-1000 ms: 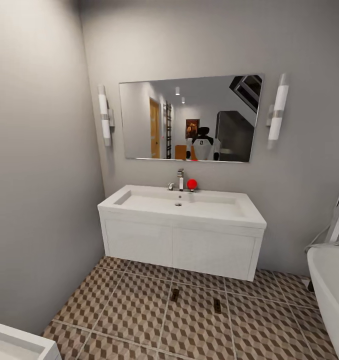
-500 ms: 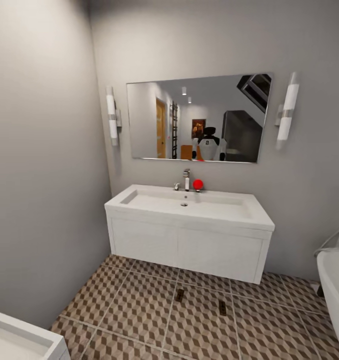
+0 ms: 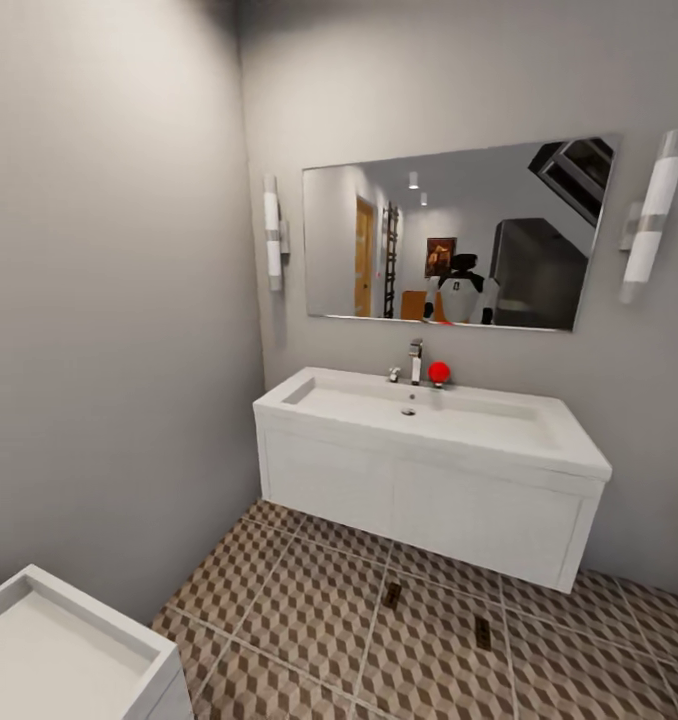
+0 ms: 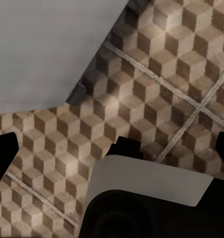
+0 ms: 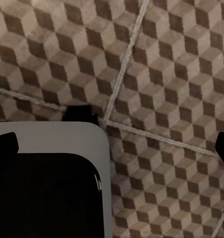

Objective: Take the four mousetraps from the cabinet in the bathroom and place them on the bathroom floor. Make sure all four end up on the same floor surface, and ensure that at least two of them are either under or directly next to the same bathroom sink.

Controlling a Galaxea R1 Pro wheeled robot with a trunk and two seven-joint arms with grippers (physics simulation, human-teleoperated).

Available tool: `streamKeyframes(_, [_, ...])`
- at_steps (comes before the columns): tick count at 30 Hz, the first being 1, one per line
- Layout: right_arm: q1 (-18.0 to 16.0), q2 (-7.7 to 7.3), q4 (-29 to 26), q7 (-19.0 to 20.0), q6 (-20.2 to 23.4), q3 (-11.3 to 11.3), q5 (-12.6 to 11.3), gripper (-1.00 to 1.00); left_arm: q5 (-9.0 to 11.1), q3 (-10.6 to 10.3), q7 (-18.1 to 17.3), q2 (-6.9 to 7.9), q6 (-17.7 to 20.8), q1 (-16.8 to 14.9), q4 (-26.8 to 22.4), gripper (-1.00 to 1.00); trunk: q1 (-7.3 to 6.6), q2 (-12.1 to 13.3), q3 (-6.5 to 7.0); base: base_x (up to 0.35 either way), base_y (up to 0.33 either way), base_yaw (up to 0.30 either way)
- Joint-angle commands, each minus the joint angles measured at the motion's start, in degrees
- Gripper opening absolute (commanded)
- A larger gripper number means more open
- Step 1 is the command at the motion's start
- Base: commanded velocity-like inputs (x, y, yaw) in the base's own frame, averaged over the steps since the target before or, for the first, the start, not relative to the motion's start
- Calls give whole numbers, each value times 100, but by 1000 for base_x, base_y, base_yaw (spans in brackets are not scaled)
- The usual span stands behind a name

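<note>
Standing on the matte, cube-printed bathroom floor [image 3: 279,600], facing the smooth white boxy sink [image 3: 479,425]; carrying nothing, with left gripper [image 4: 112,148] and right gripper [image 5: 112,146] both spread wide; seeing two flat brown mousetraps [image 3: 392,594] lying just before the sink; probably needing a turn toward the cabinet for two more

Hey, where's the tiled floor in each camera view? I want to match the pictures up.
Head view: the floor runs across the lower part, below the sink, with two mousetraps lying on it.
Left wrist view: the floor lies beyond the left gripper, next to a pale grey surface.
Right wrist view: the floor lies beyond the right gripper.
Shared landmark: pale grout lines between cube-pattern tiles.
</note>
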Motion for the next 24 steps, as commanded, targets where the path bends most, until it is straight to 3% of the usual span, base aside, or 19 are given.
streamKeyframes(1, [-7,2,14,-8,-10,26,-27,100,42,12,5,0,-29,-5,5,100,0,-4,-6,0,0,281])
streamKeyframes(24, [-7,-8,13,-10,-7,19,-31,100,53,-4,5,6,-29,-5,4,100,0,-4,-6,0,0,282])
